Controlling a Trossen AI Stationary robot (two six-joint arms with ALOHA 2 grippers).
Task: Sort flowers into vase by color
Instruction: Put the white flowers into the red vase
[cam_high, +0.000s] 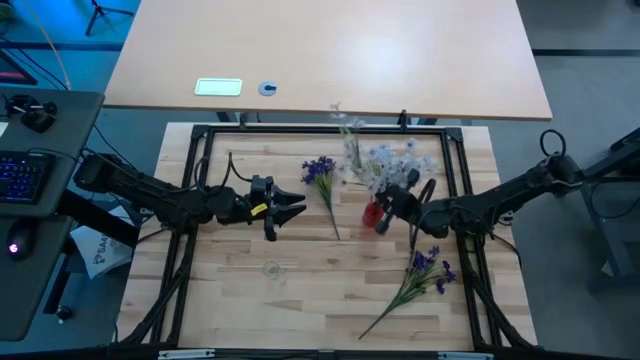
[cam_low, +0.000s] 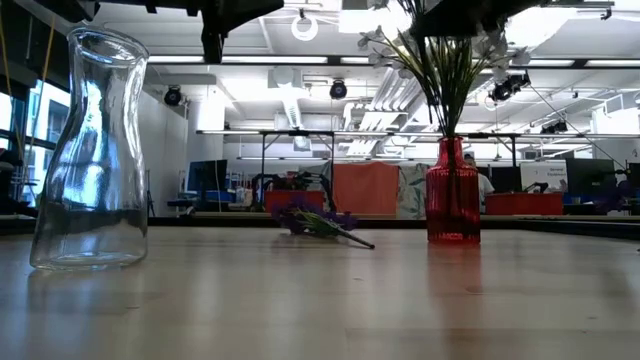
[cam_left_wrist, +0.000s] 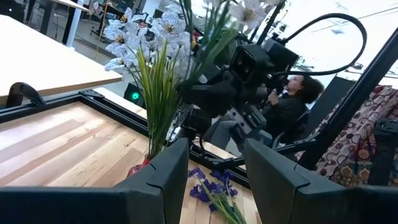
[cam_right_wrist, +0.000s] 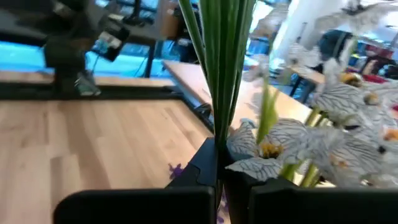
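Observation:
A red vase (cam_high: 372, 215) stands mid-table and also shows in the low view (cam_low: 452, 195). The white-bluish sprigs (cam_high: 385, 160) stand in it. My right gripper (cam_high: 388, 207) is at the vase, shut on their green stems (cam_right_wrist: 217, 74). One purple sprig (cam_high: 320, 175) lies on the table left of the vase. Another purple sprig (cam_high: 425, 270) lies near the front right. A clear glass vase (cam_low: 90, 150) stands upright at the front left. My left gripper (cam_high: 292, 208) is open and empty, above the table left of the purple sprig, and points at the red vase (cam_left_wrist: 140, 169). My right gripper pinches the bundled green stems (cam_right_wrist: 219, 124) of the white-bluish sprigs between its two fingers, above the red vase's neck. The fingers come about level from the table's right and lie across the stems. The stems stand upright (cam_low: 445, 100) with their lower ends in the vase.
A black metal frame (cam_high: 200, 135) borders the wooden worktop. A pale desk (cam_high: 330, 55) lies beyond the far edge. A keyboard (cam_high: 20, 175) sits outside at the left. A seated person (cam_left_wrist: 292, 99) shows beyond the table. Bare wood lies between the clear vase and the front purple sprig.

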